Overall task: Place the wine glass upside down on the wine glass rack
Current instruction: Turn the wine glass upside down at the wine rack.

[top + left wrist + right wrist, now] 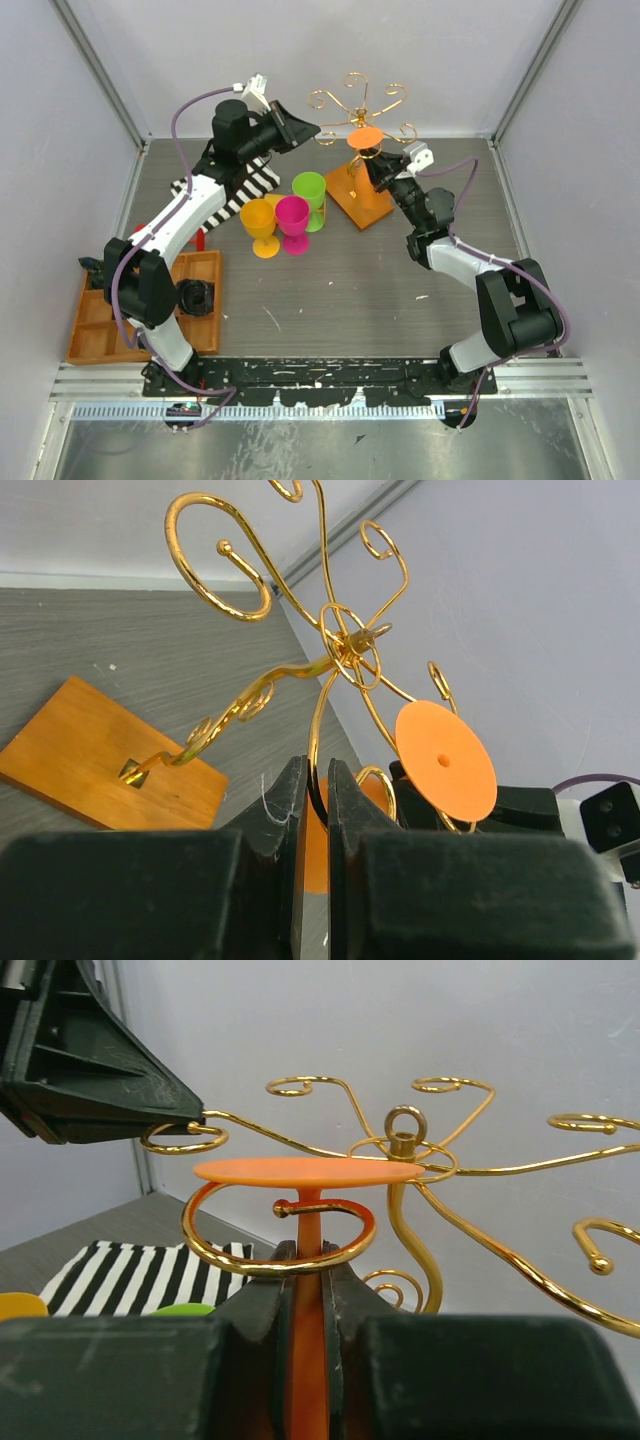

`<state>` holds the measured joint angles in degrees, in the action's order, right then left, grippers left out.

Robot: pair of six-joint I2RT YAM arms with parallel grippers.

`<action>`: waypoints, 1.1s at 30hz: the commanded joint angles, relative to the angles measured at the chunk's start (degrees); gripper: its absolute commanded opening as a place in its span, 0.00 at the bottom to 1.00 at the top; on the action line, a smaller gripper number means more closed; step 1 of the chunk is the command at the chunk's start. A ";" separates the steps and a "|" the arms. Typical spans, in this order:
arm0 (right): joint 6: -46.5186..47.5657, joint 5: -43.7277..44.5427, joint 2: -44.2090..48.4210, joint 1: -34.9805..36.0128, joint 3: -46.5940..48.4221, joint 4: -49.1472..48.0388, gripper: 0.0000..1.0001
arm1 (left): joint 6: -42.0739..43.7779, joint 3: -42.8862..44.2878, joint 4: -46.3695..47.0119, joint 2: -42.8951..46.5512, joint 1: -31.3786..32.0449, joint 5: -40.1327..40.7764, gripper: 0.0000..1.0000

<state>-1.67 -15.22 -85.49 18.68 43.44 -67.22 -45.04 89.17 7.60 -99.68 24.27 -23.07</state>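
Orange glass [305,1171] held upside down at the gold rack [403,1147].
The right tool [308,1260] is nearly closed and pinches the glass by its thin stem, with the round flat foot on top. Just above this tool's tips, one curled arm of the rack goes around the stem. The left tool [315,780] is nearly closed too, and it pinches a gold wire of the rack. To the left of the right tool, lower down, a striped cloth [120,1275] lies on the table [350,290].
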 commanded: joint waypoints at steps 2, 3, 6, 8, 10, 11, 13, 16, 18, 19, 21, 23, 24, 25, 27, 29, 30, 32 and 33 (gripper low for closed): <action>-3.70 -4.05 -0.02 0.15 0.88 -9.27 0.01 | 2.67 0.65 -3.87 0.59 0.34 -0.15 0.07; -4.25 -4.80 -0.02 0.21 0.59 -10.02 0.01 | 2.67 0.59 -3.90 0.61 0.38 -0.06 0.07; -5.04 -6.45 0.12 0.11 0.26 -10.60 0.01 | 2.65 0.57 -3.99 0.64 0.34 -0.05 0.07; -5.12 -6.65 0.28 0.13 -0.19 -10.69 0.01 | 2.65 0.57 -3.99 0.63 0.35 -0.09 0.07; -5.13 -6.75 0.56 0.07 -0.57 -10.75 0.01 | 2.75 0.65 -4.07 0.72 0.34 -0.01 0.07; -5.18 -6.79 0.74 0.00 -0.82 -10.74 0.01 | 2.80 0.66 -4.16 0.76 0.38 0.04 0.07; -5.18 -6.92 1.05 -0.08 -1.35 -10.89 0.01 | 2.81 0.61 -4.12 0.76 0.29 0.09 0.06; -5.32 -7.01 1.50 -0.19 -2.13 -11.48 0.01 | 2.85 0.66 -4.23 0.73 0.34 0.07 0.06; -5.38 -6.91 1.91 -0.27 -2.66 -11.64 0.01 | 2.85 0.64 -4.26 0.75 0.34 0.07 0.06; -5.32 -6.80 2.11 -0.30 -2.99 -11.58 0.01 | 2.86 0.66 -4.28 0.75 0.37 0.12 0.06; -4.84 -6.71 2.70 -0.26 -3.54 -11.11 0.01 | 2.86 0.59 -4.49 0.68 0.34 0.11 0.05; -4.19 -6.31 3.44 -0.38 -4.18 -10.48 0.01 | 2.85 0.57 -4.52 0.66 0.36 0.06 0.05; -3.89 -5.97 3.87 -0.38 -4.50 -10.33 0.01 | 2.91 0.56 -4.52 0.64 0.31 0.12 0.05; -3.68 -5.53 4.25 -0.44 -4.89 -10.28 0.01 | 2.93 0.57 -4.52 0.71 0.33 0.10 0.05; -3.39 -4.40 5.14 -0.46 -5.52 -10.03 0.01 | 3.02 0.57 -4.47 0.71 0.38 0.13 0.04; -3.10 -2.97 5.90 -0.56 -5.94 -9.33 0.01 | 3.00 0.56 -4.60 0.66 0.34 0.11 0.05; -2.99 -2.01 6.25 -0.57 -6.04 -8.77 0.01 | 3.02 0.57 -4.68 0.69 0.38 0.13 0.05; -2.50 0.60 6.77 -0.60 -5.94 -6.78 0.01 | 2.96 0.48 -4.78 0.68 0.36 0.20 0.05; -2.42 2.30 7.04 -0.64 -5.93 -5.76 0.01 | 3.00 0.41 -4.86 0.71 0.36 0.28 0.04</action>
<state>-5.74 -18.92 -81.47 18.50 37.41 -73.56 -44.53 89.27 6.85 -99.46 24.32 -22.76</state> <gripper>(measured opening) 0.153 0.137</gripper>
